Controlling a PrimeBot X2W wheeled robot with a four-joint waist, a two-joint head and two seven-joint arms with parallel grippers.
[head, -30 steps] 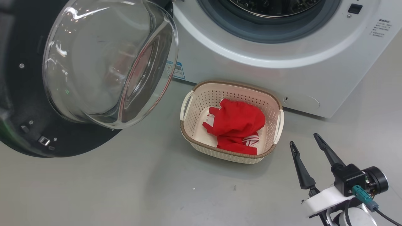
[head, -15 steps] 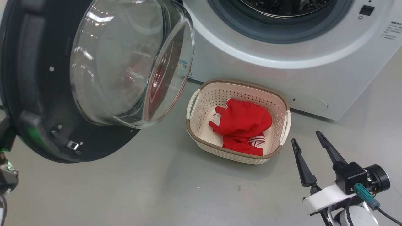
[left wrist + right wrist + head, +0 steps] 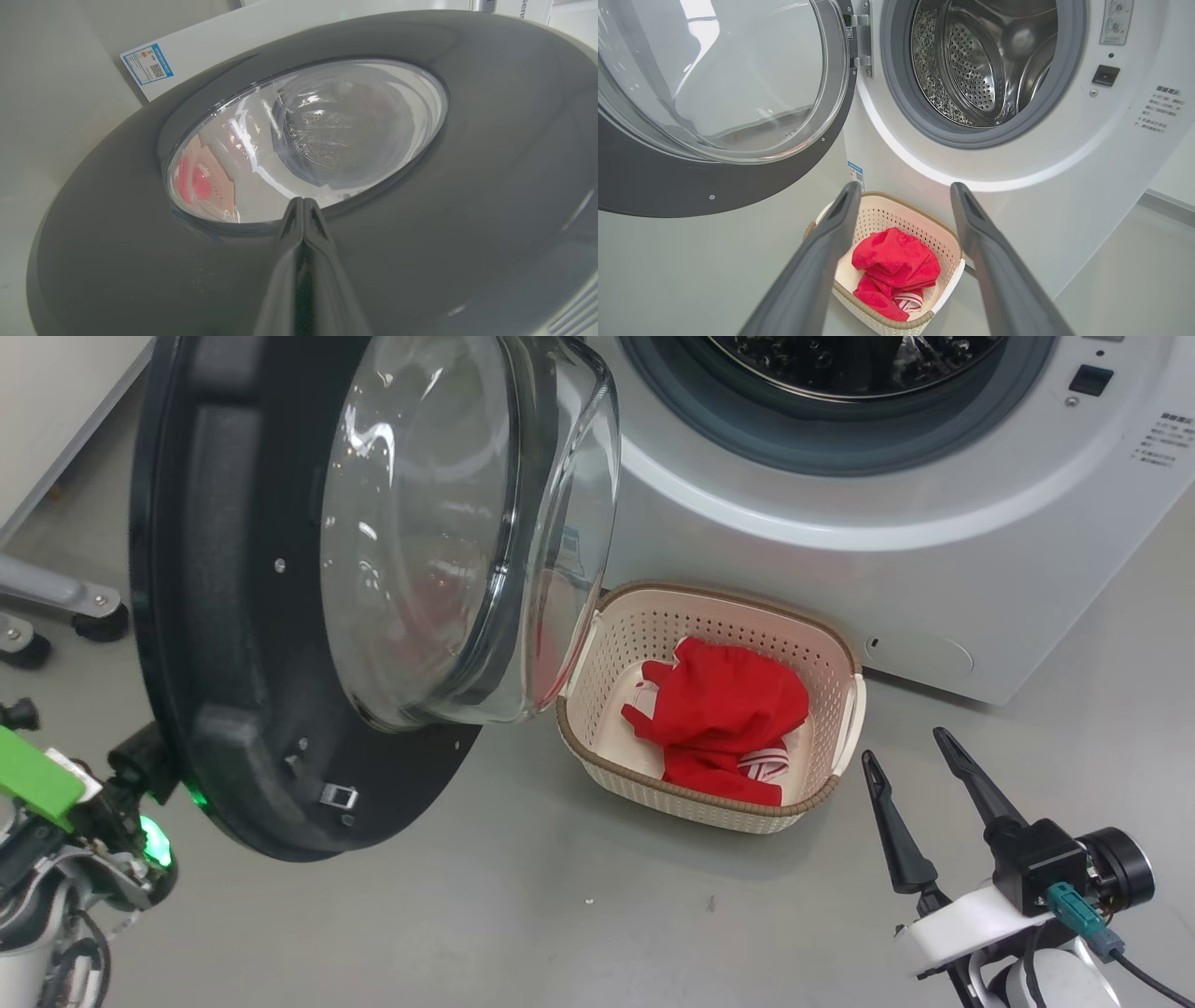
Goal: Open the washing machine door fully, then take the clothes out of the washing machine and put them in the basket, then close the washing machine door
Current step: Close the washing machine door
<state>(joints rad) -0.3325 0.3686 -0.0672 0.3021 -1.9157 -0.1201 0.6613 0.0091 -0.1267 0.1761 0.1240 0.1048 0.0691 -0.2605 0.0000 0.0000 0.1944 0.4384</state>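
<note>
Door [image 3: 233,644] swung further toward the washing machine [image 3: 840,579]
Left gripper [image 3: 303,205], fingers together, presses its outer face; right gripper [image 3: 906,747] hangs spread near the basket [image 3: 719,798] holding the red clothes [image 3: 728,709].

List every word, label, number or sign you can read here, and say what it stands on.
Nothing can be quoted.
The blue sticker on the washing machine: a code square and print, too small.
The printed lines right of the drum opening: too small.
The grey label above them: blurred.
</note>
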